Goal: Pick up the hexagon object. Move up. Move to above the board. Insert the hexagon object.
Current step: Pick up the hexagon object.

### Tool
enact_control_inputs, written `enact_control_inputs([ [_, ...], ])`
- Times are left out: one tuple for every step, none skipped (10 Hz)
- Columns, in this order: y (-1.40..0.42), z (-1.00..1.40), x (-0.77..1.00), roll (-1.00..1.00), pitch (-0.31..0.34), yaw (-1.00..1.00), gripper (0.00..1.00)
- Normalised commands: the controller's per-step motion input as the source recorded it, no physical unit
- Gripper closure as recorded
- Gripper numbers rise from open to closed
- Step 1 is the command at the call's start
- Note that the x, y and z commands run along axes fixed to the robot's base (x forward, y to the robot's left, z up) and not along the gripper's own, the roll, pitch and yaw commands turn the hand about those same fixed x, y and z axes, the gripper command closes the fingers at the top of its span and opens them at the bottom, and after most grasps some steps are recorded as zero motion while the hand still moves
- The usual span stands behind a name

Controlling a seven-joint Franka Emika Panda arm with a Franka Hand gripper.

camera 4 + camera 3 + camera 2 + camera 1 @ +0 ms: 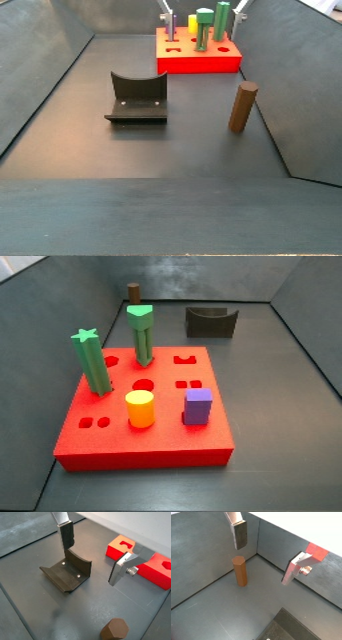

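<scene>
The hexagon object (240, 571) is a slim brown prism peg standing upright on the dark floor near the wall corner. It also shows in both side views (242, 107) (134, 293) and in a wrist view (115, 629). The board (154, 441) is a thick red block with shaped holes, also seen in a side view (201, 62) and a wrist view (155, 569). My gripper (264, 554) (93, 557) is open and empty, well above the floor. The peg stands apart from the fingers (240, 534), not between them. I cannot make out the gripper in the first side view.
The board carries a green star-topped peg (91, 361), a green triangular-topped peg (142, 334), a yellow cylinder (139, 409) and a purple block (198, 406). The fixture (138, 98) (67, 574) stands on the floor apart from the board and the peg. Grey walls (54, 60) enclose the floor.
</scene>
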Motion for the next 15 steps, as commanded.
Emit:
enact_control_inputs([
  [0.00,-0.03,-0.22,-0.02,-0.041,0.00,0.00],
  [0.23,-0.10,-0.69,-0.05,-0.083,0.00,0.00],
  [0.39,-0.21,-0.85,-0.07,-0.091,0.00,0.00],
  [0.37,-0.29,-0.93,-0.04,-0.100,0.00,0.00],
  [0.21,-0.42,-0.95,0.00,-0.133,0.01,0.00],
  [0.00,-0.61,-0.75,0.00,-0.144,0.03,0.00],
  [0.00,-0.72,-0.59,0.00,-0.116,0.03,0.00],
  [-0.04,-0.79,-0.43,0.02,-0.107,0.05,0.00],
  [0.00,-0.83,-0.21,0.02,-0.120,0.07,0.00],
  [0.00,-0.86,-0.06,0.04,-0.109,0.11,0.00],
  [0.07,-0.87,0.02,0.01,-0.059,0.15,0.00],
  [0.08,-0.87,0.09,0.03,-0.010,0.15,0.00],
  [0.05,-0.55,0.00,0.00,-0.013,0.12,0.00],
  [0.00,0.00,0.00,0.00,0.000,0.00,0.00],
  [0.00,0.00,0.00,0.00,0.000,0.00,1.00],
])
